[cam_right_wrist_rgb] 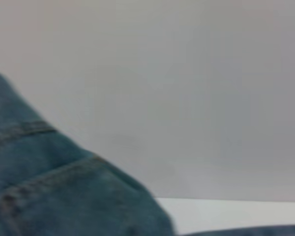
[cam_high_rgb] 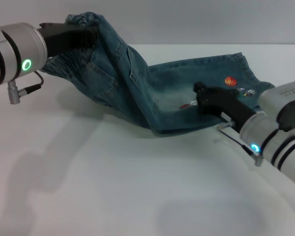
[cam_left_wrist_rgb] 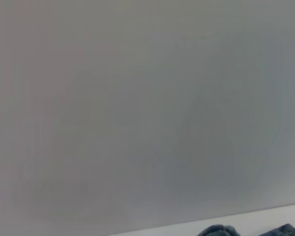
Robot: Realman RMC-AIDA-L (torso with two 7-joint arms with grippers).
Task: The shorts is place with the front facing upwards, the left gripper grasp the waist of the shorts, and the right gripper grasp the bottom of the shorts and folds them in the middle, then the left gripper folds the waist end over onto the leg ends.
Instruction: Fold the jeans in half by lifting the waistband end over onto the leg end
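Fingers of the left gripper (cam_high_rgb: 88, 35) are clamped on the waist (cam_high_rgb: 83, 22), held raised at upper left of the frame; the right gripper (cam_high_rgb: 202, 93) is moving over the shorts (cam_high_rgb: 152, 93) at centre right, near the leg ends (cam_high_rgb: 253, 73), grip state not discernible. Judgement: the denim is soft, fairly heavy, drapes and sags, so hold the thick elastic band.

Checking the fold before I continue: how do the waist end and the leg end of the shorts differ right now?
The waist is lifted off the table, bunched in the left tool; the leg ends lie flat on it. The right tool is moving over the flat part. Both are the same blue denim.
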